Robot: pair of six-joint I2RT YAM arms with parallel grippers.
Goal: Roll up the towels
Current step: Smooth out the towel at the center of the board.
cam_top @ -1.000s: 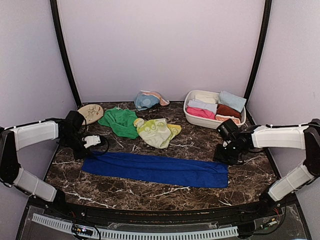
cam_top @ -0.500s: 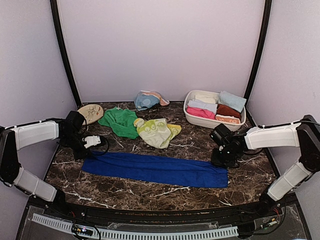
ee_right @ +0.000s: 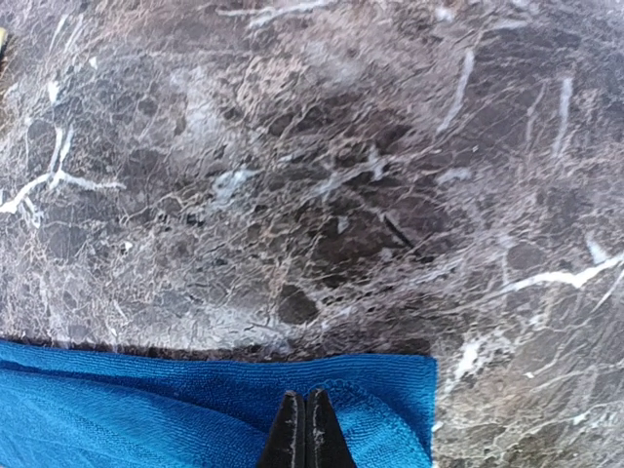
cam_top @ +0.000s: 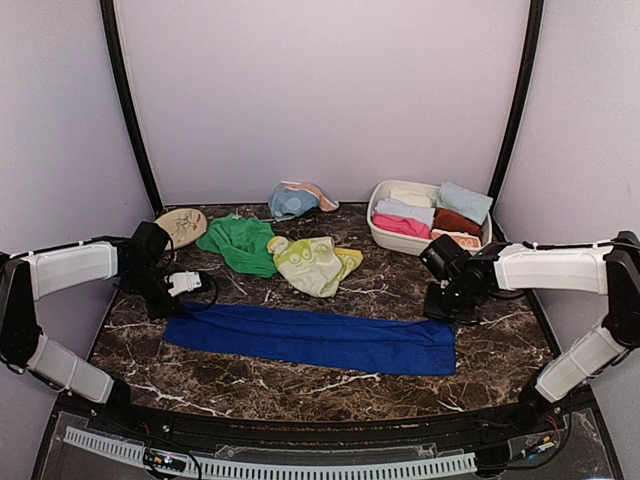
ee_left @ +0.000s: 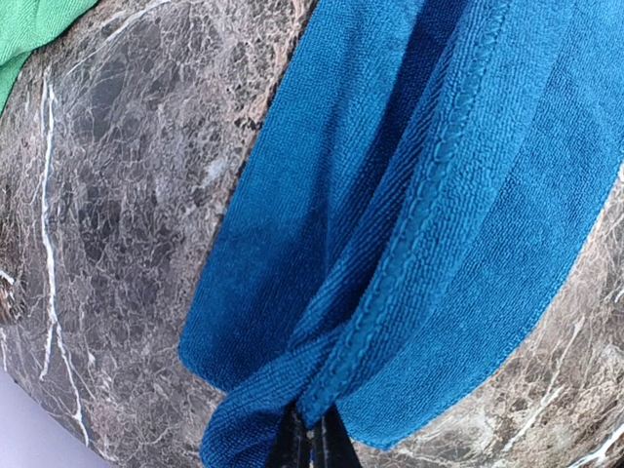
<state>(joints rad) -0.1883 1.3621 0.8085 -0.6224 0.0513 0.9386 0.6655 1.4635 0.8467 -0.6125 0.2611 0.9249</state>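
Observation:
A royal blue towel point(cam_top: 310, 340) lies folded as a long strip across the front of the marble table. My left gripper point(cam_top: 165, 308) is shut on its left end; in the left wrist view the cloth point(ee_left: 439, 195) bunches into the closed tips point(ee_left: 314, 444). At the strip's far right corner my right gripper point(cam_top: 441, 316) is shut, its tips point(ee_right: 305, 429) pinching a small pucker of the blue cloth point(ee_right: 146, 409). Loose towels lie behind: green point(cam_top: 240, 243), pale yellow-green patterned point(cam_top: 315, 263), light blue point(cam_top: 290, 200).
A white oval basin point(cam_top: 372, 222) at the back right holds rolled towels, among them pink point(cam_top: 400, 226) and rust point(cam_top: 455, 220). A tan round disc point(cam_top: 181, 225) lies at the back left. A green towel corner point(ee_left: 29, 29) shows in the left wrist view.
My right gripper has shut on the towel's right corner and shifted slightly left and back. The left arm and its end of the towel have not moved.

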